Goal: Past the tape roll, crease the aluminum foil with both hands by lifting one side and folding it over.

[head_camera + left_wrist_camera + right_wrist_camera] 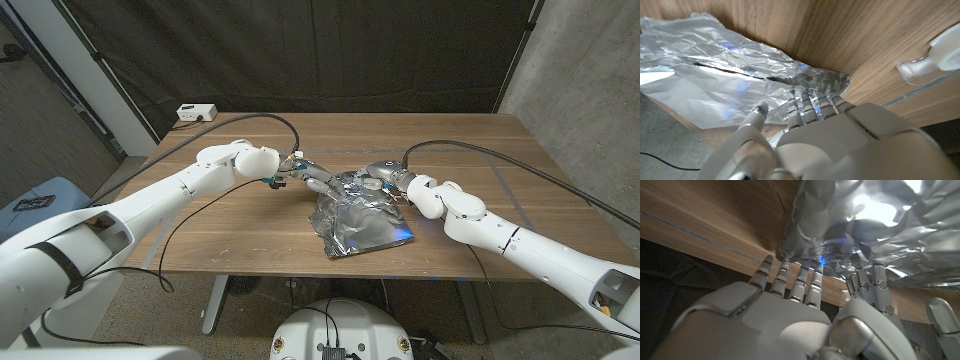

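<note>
Wooden table (250, 225) | aluminum foil (362, 222) crumpled, far edge lifted | left hand (307, 172), right hand (378, 178) both gripping it

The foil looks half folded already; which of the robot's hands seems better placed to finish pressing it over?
Probably the right hand: it reaches over the raised far edge of the aluminum foil, fingers on the crumpled sheet. The left hand touches only the foil's far corner.

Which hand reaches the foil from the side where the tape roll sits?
The left hand, at the aluminum foil's far left edge; the tape roll lies beside it. The right hand meets the foil's far right.
</note>
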Motion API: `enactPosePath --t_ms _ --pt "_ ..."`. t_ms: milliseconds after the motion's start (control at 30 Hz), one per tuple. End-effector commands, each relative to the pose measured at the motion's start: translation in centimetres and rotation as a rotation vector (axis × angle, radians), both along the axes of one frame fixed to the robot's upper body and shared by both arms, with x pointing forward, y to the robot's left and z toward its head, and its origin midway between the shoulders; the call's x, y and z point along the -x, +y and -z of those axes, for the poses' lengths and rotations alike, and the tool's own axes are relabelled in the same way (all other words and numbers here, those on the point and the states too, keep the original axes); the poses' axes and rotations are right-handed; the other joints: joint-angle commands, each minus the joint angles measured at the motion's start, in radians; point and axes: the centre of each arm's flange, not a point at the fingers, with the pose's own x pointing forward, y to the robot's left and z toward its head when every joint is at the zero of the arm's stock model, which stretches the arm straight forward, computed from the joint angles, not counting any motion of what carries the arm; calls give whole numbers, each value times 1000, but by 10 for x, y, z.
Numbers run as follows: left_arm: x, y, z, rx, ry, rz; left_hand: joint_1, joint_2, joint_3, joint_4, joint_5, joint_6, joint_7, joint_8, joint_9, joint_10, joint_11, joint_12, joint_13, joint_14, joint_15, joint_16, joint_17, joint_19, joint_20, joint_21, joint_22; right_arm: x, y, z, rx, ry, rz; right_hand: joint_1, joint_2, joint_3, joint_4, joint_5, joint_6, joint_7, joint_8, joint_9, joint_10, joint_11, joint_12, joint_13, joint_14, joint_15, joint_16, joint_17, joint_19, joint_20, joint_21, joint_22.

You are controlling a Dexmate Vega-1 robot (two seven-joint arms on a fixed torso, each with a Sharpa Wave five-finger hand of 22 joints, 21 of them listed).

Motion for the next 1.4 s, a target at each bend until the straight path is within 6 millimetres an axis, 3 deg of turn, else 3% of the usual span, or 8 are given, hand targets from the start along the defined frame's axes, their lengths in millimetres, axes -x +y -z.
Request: enactPosePath --t_ms 33,533,900,1267,1400 --pt "-3 -1 1 -10 1 3 -5 0 8 -1 -2 -2 -4 -1 0 8 2 6 4 4 0 1 2 8 -3 -1 1 2 -1 -1 5 -5 1 -8 -1 -1 1 9 10 -2 5 -1 5 -2 1 5 -7 0 1 -1 -5 1 3 0" --pt "-3 -6 4 -16 0 10 -5 1 9 0 -2 -3 -4 -2 0 8 1 5 4 5 2 0 1 9 -3 -2 1 26 -4 -15 16 -36 12 -11 -2 -1 -2 11 10 -2 4 -1 0 -1 -2 5 -10 2 1 -3 -5 1 7 0" --pt "-2 -7 5 -20 3 12 -6 1 10 -1 -2 -1 -3 -1 0 8 1 4 4 6 3 0 1 9 -3 -3 1 41 -8 -11 3 -36 42 -12 -3 0 -4 12 10 -2 4 -1 4 2 -1 5 -10 3 2 -4 -9 3 7 0" --pt "-4 -2 2 -24 2 -1 -6 1 12 -1 -2 -1 -4 -1 0 8 1 4 4 6 4 -1 1 9 -3 -4 1 46 -13 -4 56 -40 118 -34 -6 -6 1 15 33 1 9 -2 20 -9 2 3 -42 12 -6 -5 -97 -29 -9 0" --pt "-4 -2 3 -24 2 -3 -6 1 12 -1 -2 -1 -4 -1 0 9 1 3 4 6 4 -1 1 9 -3 -4 1 49 -15 -3 65 -40 133 -40 -7 -8 2 15 37 4 10 -2 22 -6 2 2 -50 16 -8 -5 -106 -33 -8 1"
